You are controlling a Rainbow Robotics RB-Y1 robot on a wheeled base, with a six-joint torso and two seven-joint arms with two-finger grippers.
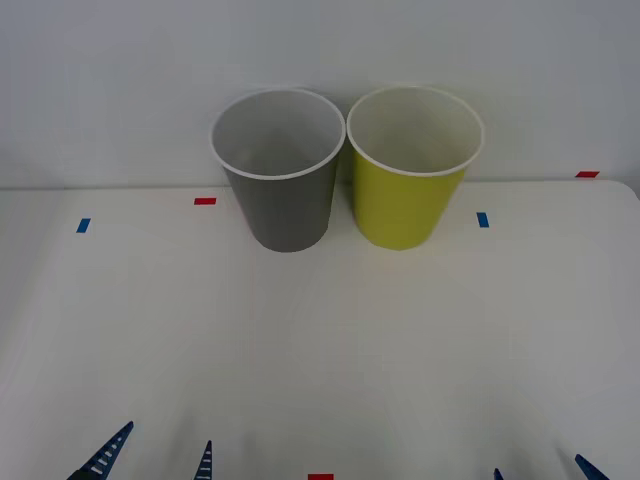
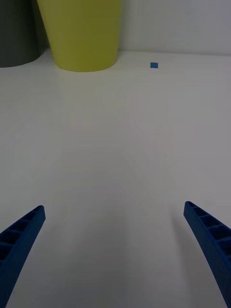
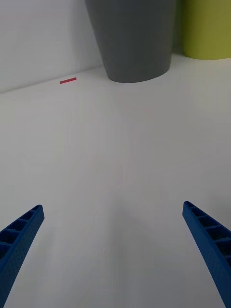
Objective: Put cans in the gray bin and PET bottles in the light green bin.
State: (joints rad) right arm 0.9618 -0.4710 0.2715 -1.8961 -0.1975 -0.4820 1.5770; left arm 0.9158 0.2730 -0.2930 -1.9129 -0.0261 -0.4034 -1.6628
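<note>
The gray bin [image 1: 285, 195] stands upright at the back middle of the white table, and the light green bin [image 1: 408, 190] stands right beside it on its right. Both show white insides with nothing visible in them. The cans and PET bottles are out of view. My left gripper [image 1: 155, 458] hangs open at the front left edge of the table, far short of the bins. At the front right edge my right gripper [image 1: 545, 470] is open too. The left wrist view looks at the gray bin [image 3: 134, 41], the right wrist view at the light green bin [image 2: 82, 33].
Small tape marks lie on the table [image 1: 320, 340]: red [image 1: 205, 201] and blue [image 1: 83, 225] on the left, blue [image 1: 483, 219] and red [image 1: 587, 174] on the right, red [image 1: 320, 477] at the front edge. A white wall stands behind the bins.
</note>
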